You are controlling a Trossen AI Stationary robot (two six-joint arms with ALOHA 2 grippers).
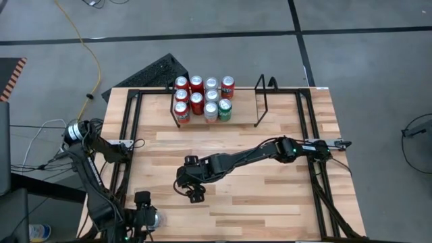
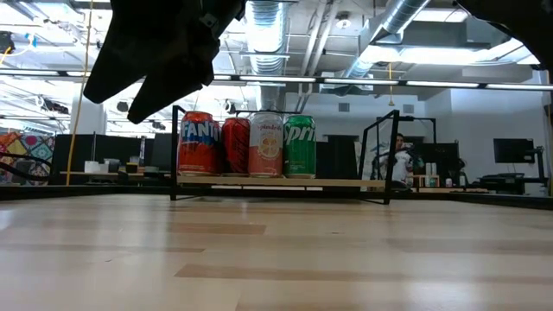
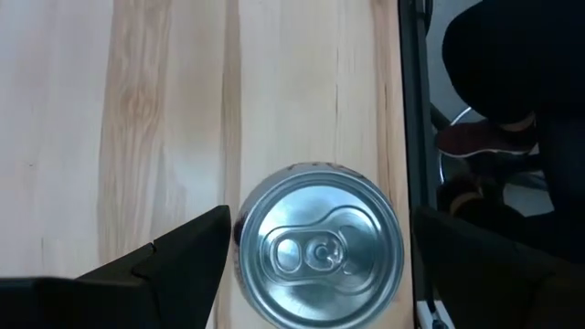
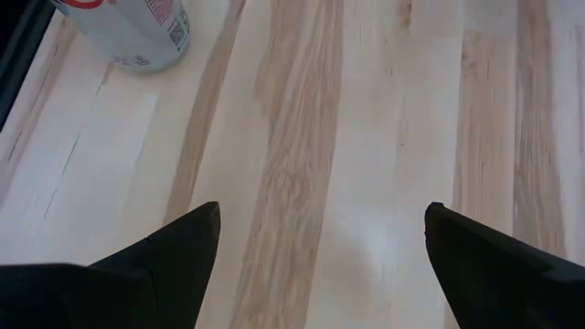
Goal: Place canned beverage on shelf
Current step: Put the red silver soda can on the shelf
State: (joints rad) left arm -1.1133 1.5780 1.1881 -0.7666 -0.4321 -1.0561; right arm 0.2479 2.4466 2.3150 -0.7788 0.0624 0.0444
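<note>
A silver-topped can (image 3: 320, 249) stands upright on the wooden table near its near-left corner, beside the black rail; it also shows in the high view (image 1: 154, 219) and the right wrist view (image 4: 137, 32). My left gripper (image 3: 320, 224) is open above it, pointing down, with one finger on each side of the can and a small gap at each. My right gripper (image 1: 194, 194) is open and empty over bare table at the middle. The shelf (image 1: 262, 101), a low black rod rack at the far side, carries several cans (image 1: 202, 98) on its left part.
Black rails (image 1: 312, 145) edge the table's left, right and far sides. The shelf's right part, next to the green can (image 2: 300, 145), is bare. In the low view my right arm's dark gripper (image 2: 164, 47) hangs at upper left. A black speckled block lies beyond the far edge.
</note>
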